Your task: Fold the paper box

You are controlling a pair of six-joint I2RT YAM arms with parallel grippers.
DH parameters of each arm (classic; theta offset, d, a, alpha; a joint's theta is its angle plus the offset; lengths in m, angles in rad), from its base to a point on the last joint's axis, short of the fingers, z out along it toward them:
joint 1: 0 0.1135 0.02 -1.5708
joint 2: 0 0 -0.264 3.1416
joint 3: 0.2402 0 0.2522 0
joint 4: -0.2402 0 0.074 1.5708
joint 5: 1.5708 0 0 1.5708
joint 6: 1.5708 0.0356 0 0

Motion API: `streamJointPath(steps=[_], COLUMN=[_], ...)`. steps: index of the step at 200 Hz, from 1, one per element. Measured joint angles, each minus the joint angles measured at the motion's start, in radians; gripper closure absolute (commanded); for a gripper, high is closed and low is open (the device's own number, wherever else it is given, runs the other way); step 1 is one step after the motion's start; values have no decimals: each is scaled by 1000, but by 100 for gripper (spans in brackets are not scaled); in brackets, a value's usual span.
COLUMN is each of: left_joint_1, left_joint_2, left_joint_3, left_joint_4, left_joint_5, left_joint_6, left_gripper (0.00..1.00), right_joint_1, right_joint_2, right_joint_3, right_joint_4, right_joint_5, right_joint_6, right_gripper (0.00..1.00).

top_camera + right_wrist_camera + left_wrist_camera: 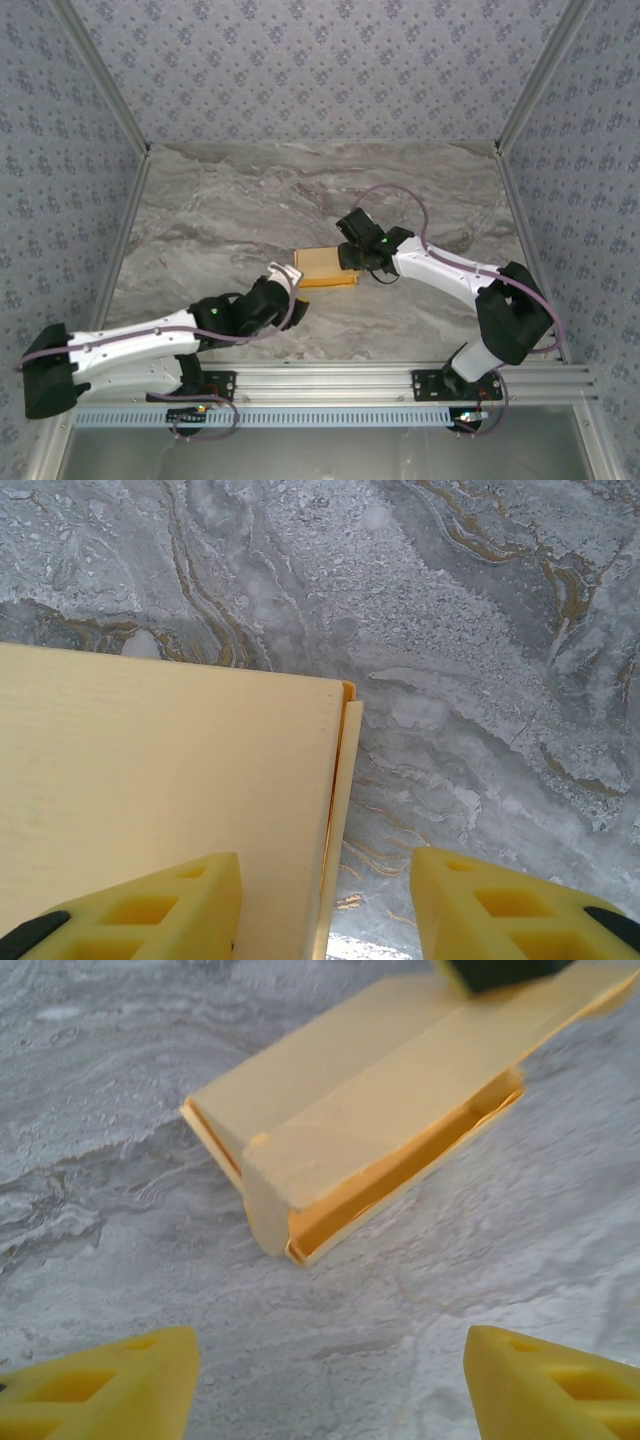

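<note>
Flat yellow card paper box lies on veined marble bench. Left jaws released at eight o'clock; right jaws spread astride its two-o'clock edge.

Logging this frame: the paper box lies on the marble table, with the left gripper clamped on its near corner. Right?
No. The left gripper is open and short of the paper box, not clamped on it; the left wrist view shows bare marble table between them. The box does lie on the table.
</note>
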Motion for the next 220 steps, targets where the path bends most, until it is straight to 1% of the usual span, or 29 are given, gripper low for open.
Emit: streamJointPath(steps=[26,50,71,88,114,134,175,220], left_joint_1=[90,185,276,348,422,448,461,474], left_joint_2=[-93,-100,-47,28,163,263,424,497], left_joint_3=[32,71,105,123,146,169,234,232], left_joint_4=[-36,-57,-60,-49,-23,2,54,93], left_joint_5=[93,174,233,274,330,369,416,424], left_joint_6=[-14,-31,-44,-55,-63,-63,-61,-59], left_gripper=[29,29,29,29,29,29,29,29], right_joint_1=[1,2,3,3,5,5,5,1], right_joint_2=[0,0,0,2,5,5,5,18], right_joint_3=[-1,-2,-3,-4,-4,-4,-4,-23], right_joint_4=[2,3,5,5,5,5,5,6], right_joint_5=[1,7,14,16,24,30,35,42], right_joint_6=[0,0,0,-1,-5,-11,-16,-19], right_gripper=[51,50,51,51,50,51,50,51])
